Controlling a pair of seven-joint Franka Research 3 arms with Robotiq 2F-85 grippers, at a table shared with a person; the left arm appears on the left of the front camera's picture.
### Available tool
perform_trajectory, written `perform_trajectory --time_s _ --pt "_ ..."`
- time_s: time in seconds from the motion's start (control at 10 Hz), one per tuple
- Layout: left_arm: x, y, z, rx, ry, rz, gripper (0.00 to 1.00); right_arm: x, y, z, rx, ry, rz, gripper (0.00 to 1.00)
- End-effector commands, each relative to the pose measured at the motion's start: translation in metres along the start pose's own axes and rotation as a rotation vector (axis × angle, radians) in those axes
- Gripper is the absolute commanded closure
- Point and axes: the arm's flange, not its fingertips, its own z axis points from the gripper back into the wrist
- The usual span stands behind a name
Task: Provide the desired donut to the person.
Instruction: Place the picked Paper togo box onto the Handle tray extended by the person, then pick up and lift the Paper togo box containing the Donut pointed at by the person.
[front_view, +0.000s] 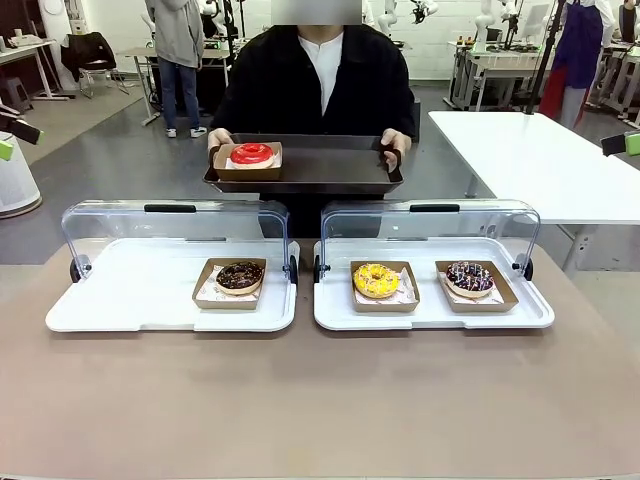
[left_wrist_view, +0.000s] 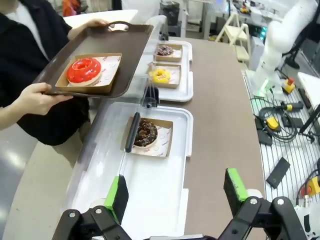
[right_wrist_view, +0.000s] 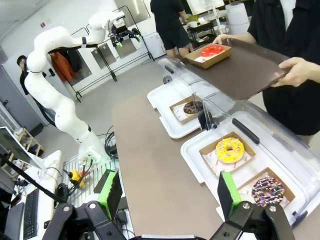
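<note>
Our left gripper (left_wrist_view: 176, 190) and right gripper (right_wrist_view: 168, 190) gape wide, empty. Chocolate donut (front_view: 239, 277) left, yellow donut (front_view: 376, 280) and sprinkled donut (front_view: 469, 278) right: we might grab the wrong one, or clip a raised lid (front_view: 130, 232).

A person (front_view: 310, 90) in a black jacket over a white shirt holds a dark brown tray (front_view: 330, 165) bearing a glossy red donut (front_view: 251, 154) in a tan box (front_view: 246, 173). On the taupe table (front_view: 320, 400), two white cases (front_view: 120, 305) with clear lids (front_view: 110, 228) and black handles (front_view: 170, 208) show a chocolate-brown donut (front_view: 239, 276) flecked with pale sprinkles, a bright yellow donut (front_view: 376, 280) dotted with reddish specks, and a dark purple donut (front_view: 469, 277) scattered with white and pink sprinkles. The left gripper (left_wrist_view: 176, 192) and right gripper (right_wrist_view: 168, 192) are black with green pads (left_wrist_view: 235, 184), on white arms (right_wrist_view: 55, 100).
</note>
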Motion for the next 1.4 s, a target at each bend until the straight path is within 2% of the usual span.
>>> perform_trajectory --time_s 0.0,0.3,0.5,0.6,1.3 --pt "-0.018 -0.006 0.002 0.064 -0.068 -0.029 0.00 0.002 0.000 -0.001 0.013 -0.016 0.011 0.00" --pt "-0.044 -0.009 0.013 0.079 -0.089 -0.025 0.00 0.002 0.000 -0.001 0.013 -0.016 0.011 0.00" --pt "-0.045 -0.008 0.014 0.042 -0.053 -0.029 0.00 0.002 0.000 -0.001 0.013 -0.016 0.011 0.00" --pt "-0.044 -0.007 0.017 0.064 -0.060 0.010 0.00 0.002 0.000 -0.001 0.013 -0.016 0.011 0.00" --pt "-0.044 -0.007 0.017 0.064 -0.060 0.010 0.00 0.002 0.000 -0.001 0.013 -0.016 0.011 0.00"
